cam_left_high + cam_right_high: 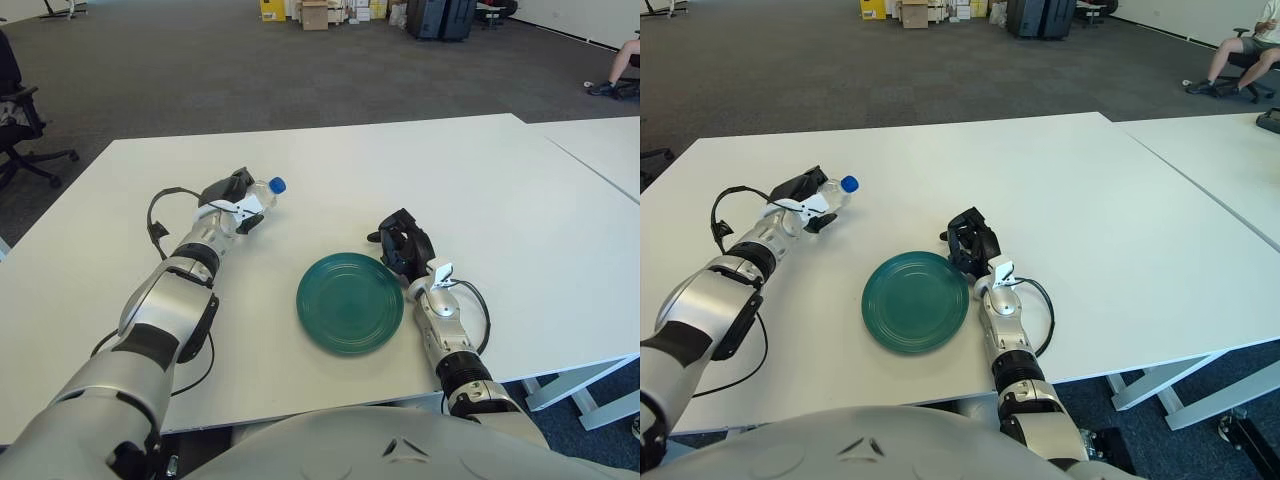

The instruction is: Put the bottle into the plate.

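Observation:
A clear plastic bottle (258,199) with a blue cap lies on the white table (330,160), cap pointing right and away. My left hand (232,202) is around its body, fingers curled over it. A round dark green plate (350,302) sits near the table's front edge, to the right of and nearer than the bottle. My right hand (402,243) shows just beyond the plate's right rim, holding nothing, fingers curled.
A second white table (600,150) adjoins on the right with a narrow seam between. A black office chair (20,120) stands off the left side. Boxes and cases stand far back. A seated person (1240,55) is at the far right.

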`<action>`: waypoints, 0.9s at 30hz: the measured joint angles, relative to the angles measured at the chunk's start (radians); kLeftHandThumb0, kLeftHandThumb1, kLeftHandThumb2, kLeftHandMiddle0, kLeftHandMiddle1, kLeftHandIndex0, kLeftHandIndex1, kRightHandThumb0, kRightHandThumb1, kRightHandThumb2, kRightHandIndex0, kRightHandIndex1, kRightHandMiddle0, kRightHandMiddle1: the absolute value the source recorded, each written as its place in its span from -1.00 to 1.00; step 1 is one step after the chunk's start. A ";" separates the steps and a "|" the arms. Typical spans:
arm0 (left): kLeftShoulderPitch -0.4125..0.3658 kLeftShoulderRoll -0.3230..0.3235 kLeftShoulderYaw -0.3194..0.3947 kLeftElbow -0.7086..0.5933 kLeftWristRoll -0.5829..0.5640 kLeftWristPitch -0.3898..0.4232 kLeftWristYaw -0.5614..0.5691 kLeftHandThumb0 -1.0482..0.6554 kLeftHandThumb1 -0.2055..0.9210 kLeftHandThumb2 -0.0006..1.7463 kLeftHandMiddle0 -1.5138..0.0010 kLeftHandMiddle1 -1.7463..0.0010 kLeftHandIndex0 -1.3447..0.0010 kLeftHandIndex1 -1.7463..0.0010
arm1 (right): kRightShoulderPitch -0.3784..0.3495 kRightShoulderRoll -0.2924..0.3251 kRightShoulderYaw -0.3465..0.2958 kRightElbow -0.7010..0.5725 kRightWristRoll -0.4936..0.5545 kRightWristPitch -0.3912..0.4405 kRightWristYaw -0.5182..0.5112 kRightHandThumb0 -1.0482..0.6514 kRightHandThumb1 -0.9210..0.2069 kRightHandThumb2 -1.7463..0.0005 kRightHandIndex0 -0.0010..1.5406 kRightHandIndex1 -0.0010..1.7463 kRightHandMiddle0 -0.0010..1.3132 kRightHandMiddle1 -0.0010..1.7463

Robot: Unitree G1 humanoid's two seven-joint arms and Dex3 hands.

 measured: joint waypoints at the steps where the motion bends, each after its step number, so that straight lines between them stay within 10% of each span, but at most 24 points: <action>1: -0.001 0.000 0.002 0.000 -0.003 -0.003 0.002 -0.33 -0.12 0.54 -0.47 -1.00 0.07 -1.00 | 0.000 0.000 0.000 0.000 0.000 0.000 0.000 -0.21 -0.64 0.09 -0.45 0.32 -0.53 1.00; 27: -0.105 -0.017 0.196 -0.142 -0.194 -0.054 -0.016 -0.32 -0.12 0.54 -0.52 -1.00 0.07 -1.00 | -0.012 -0.004 0.002 0.016 -0.003 0.002 -0.009 -0.21 -0.63 0.08 -0.42 0.33 -0.52 1.00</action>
